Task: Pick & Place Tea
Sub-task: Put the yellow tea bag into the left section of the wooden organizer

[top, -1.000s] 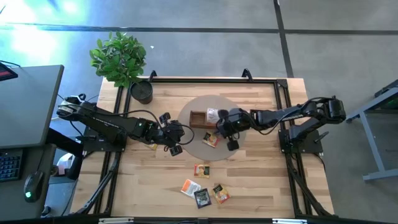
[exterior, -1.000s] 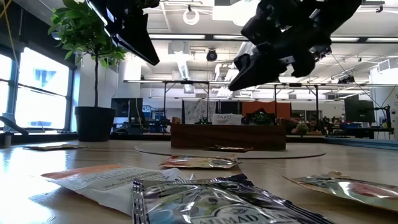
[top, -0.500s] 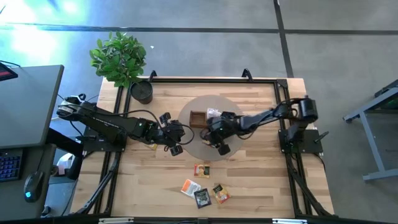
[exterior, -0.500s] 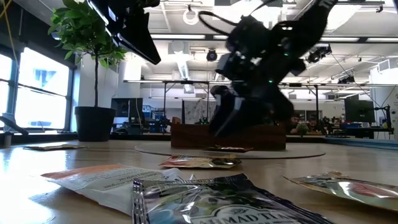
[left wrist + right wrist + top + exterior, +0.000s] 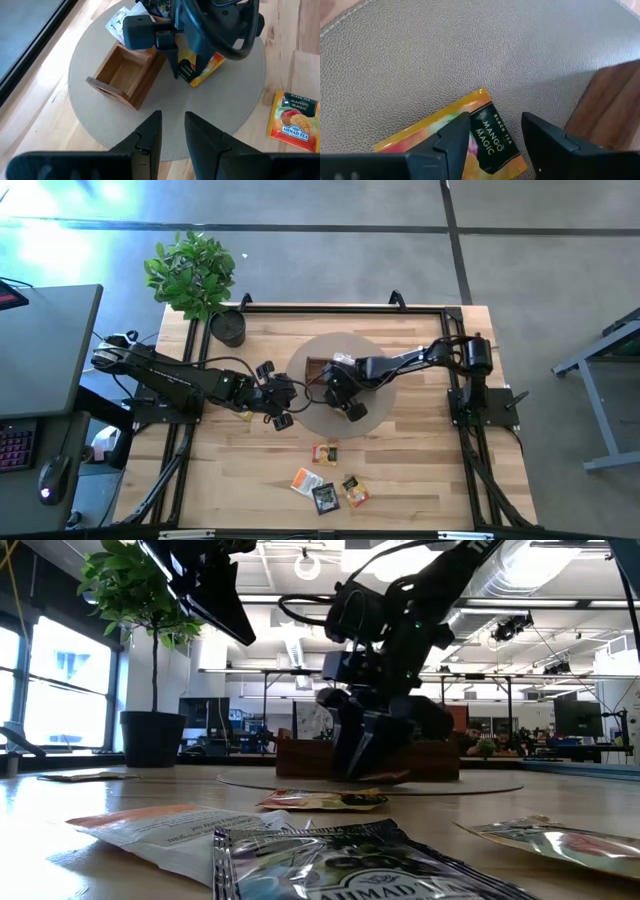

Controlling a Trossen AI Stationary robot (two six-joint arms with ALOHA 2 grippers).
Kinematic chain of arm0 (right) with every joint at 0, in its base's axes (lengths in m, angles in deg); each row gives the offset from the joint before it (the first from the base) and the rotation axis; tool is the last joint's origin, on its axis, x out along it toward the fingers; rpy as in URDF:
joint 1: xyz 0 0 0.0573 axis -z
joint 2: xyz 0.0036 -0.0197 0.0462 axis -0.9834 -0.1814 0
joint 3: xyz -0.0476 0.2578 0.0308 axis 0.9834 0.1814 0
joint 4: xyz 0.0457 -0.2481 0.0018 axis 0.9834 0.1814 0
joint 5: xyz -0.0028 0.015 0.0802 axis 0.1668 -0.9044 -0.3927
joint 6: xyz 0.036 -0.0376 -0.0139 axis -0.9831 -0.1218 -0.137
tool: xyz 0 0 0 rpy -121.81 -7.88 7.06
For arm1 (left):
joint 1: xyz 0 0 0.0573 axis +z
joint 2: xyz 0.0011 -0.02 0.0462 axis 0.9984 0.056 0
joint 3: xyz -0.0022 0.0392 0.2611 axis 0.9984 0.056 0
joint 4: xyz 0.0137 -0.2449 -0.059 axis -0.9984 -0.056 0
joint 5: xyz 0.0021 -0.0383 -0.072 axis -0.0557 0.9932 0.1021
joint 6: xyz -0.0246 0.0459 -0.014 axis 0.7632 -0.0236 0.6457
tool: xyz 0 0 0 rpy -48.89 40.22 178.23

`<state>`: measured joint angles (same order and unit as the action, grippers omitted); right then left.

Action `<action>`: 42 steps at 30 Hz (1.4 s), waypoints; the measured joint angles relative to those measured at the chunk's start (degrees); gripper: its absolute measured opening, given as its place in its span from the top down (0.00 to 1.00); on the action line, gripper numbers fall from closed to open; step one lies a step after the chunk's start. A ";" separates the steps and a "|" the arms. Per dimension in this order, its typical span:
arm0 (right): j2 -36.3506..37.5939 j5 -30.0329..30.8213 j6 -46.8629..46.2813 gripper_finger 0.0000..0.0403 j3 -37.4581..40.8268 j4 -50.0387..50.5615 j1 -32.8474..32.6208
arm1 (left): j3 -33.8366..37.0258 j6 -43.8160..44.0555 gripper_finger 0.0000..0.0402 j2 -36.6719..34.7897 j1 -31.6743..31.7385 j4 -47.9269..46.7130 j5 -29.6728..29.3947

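The right hand (image 5: 492, 137) is hovering low over the round grey mat (image 5: 375, 412), its fingers (image 5: 455, 132) spread wide and gripping nothing, straddling a yellow mango tea packet (image 5: 487, 132) lying flat just beside the wooden tray (image 5: 125, 75). This looks like the pick step: the hand is lining up on that packet. The next move calls for dropping the last bit, closing on the packet's thin edge, then lifting it across to a tray compartment. The left hand (image 5: 172, 135) is waiting at the mat's edge, fingers slightly apart, nothing between them. Out on the surface (image 5: 420, 470), more tea is lying near the front: another mango packet (image 5: 323, 453) and a small cluster (image 5: 325, 490) of packets beyond it
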<state>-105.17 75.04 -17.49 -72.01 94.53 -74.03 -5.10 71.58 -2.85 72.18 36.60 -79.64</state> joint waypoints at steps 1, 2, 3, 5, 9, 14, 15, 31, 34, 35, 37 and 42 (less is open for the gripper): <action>-0.09 -0.17 0.70 0.56 0.00 0.12 0.11 | 0.00 -0.01 0.79 0.00 0.00 -0.03 0.01; -0.12 -0.63 1.30 0.57 0.00 0.54 0.20 | 0.00 0.00 0.79 0.00 0.00 -0.02 0.01; -0.22 -1.35 1.78 0.58 0.00 1.23 0.26 | 0.00 0.00 0.79 0.00 0.00 -0.04 0.03; -0.40 -2.77 2.83 0.60 -0.04 2.14 0.39 | 0.00 0.01 0.79 0.00 0.00 -0.04 0.03; -0.81 -3.18 4.78 0.68 0.00 3.42 -0.37 | 0.00 -0.01 0.79 0.00 0.00 -0.10 0.03; -2.93 -4.70 6.20 0.88 -0.02 2.80 -0.44 | 0.00 -0.01 0.79 0.00 0.00 -0.16 0.07; -3.27 -4.39 6.44 0.93 -0.09 2.44 -0.44 | 0.00 -0.01 0.79 0.00 0.00 -0.17 0.07; 7.75 6.58 -5.49 0.96 0.36 8.93 -4.15 | 0.05 12.68 0.79 3.64 1.12 2.97 1.57; 8.93 10.61 -11.10 0.97 0.87 13.03 -5.86 | 0.02 18.90 0.79 5.93 3.03 5.85 3.54; 8.92 11.05 -13.01 0.98 1.24 14.51 -6.34 | -0.02 19.37 0.79 7.21 3.57 7.15 4.02; 8.93 11.46 -16.08 0.99 2.24 15.93 -7.21 | 0.01 18.83 0.79 10.44 4.67 10.40 5.19; 9.06 15.68 -19.67 0.99 7.72 13.24 -8.57 | -0.03 16.43 0.79 17.78 7.82 22.55 15.36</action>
<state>-96.11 90.72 -37.16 -64.29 107.76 -82.59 -5.13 88.00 14.94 80.00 59.15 -64.28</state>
